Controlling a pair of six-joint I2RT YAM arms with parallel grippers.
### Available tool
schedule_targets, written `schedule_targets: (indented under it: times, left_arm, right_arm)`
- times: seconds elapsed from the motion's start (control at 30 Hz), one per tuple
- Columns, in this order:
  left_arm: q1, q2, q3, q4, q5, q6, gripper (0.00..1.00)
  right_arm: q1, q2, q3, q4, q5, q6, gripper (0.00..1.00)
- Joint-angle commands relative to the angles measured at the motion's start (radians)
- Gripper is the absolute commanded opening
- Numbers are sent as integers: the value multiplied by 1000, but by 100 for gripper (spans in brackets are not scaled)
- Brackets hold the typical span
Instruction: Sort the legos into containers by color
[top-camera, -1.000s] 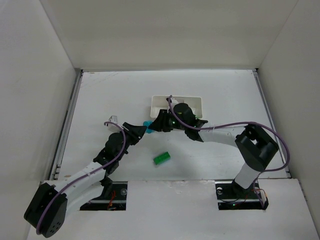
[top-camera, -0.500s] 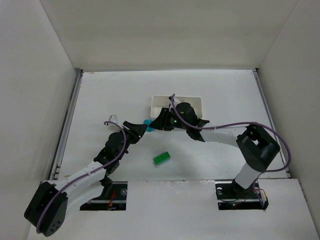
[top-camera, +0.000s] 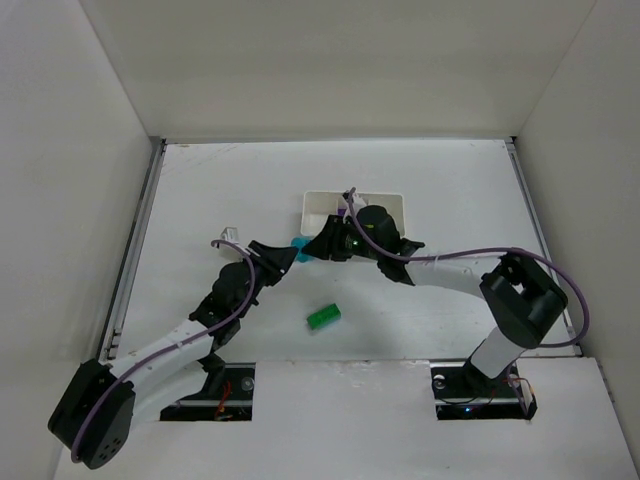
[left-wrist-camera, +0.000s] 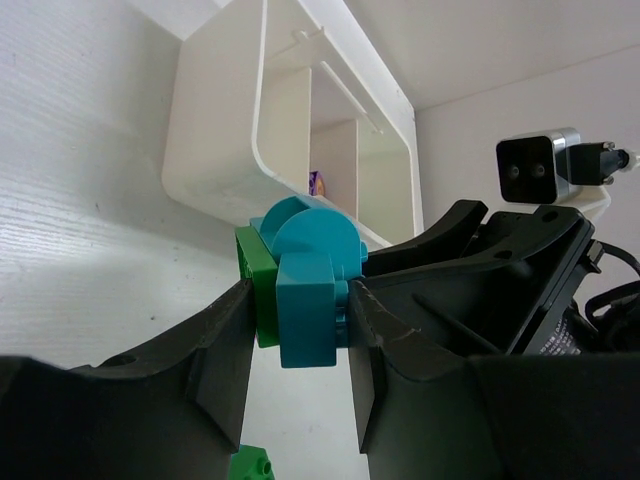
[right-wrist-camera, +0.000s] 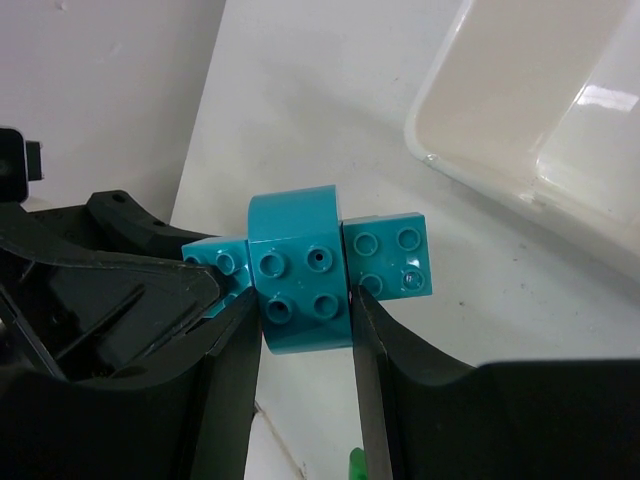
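A cluster of joined legos (top-camera: 297, 245) hangs between both grippers, just left of the white tray (top-camera: 316, 204). My left gripper (top-camera: 283, 256) is shut on a square teal brick (left-wrist-camera: 308, 315) with a green brick (left-wrist-camera: 254, 290) against it; its jaws (left-wrist-camera: 298, 335) press both sides. My right gripper (top-camera: 313, 247) is shut on the rounded teal brick (right-wrist-camera: 298, 272), with a square teal brick (right-wrist-camera: 390, 257) stuck to its right. The right gripper's point in its wrist view (right-wrist-camera: 303, 310) lies on that brick. A loose green lego (top-camera: 323, 317) lies on the table nearer me. A purple lego (left-wrist-camera: 318, 183) sits in a tray compartment.
The tray's three compartments (left-wrist-camera: 240, 120) stand just behind the cluster; its near corner shows in the right wrist view (right-wrist-camera: 520, 110). The right gripper's body (left-wrist-camera: 500, 260) crowds the left one. White walls enclose the table on three sides.
The right wrist has shifted slightly to the right and up. The left gripper edged up a little. The teal cluster stays between the two grippers; the loose green lego has not moved.
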Motion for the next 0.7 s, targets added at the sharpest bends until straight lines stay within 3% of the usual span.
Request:
schedule_targets:
  times: [0.0,0.17,0.43,0.67]
  left_arm:
    - [4,-39,10,-51,5,20,29]
    - [-4,-36,25,-86,2,32,38]
    - [-30,13,53,-72,2,37,42]
    - [-32,16,53,-59,-14,37,26]
  right_arm:
    - [-16,-70,5,110,35,-30,30]
    - [-17,-85,4,43,104,-94,30]
    - [-13,-87,2,39,124,-109,30]
    - [-10,-73,8,46,120,-103,30]
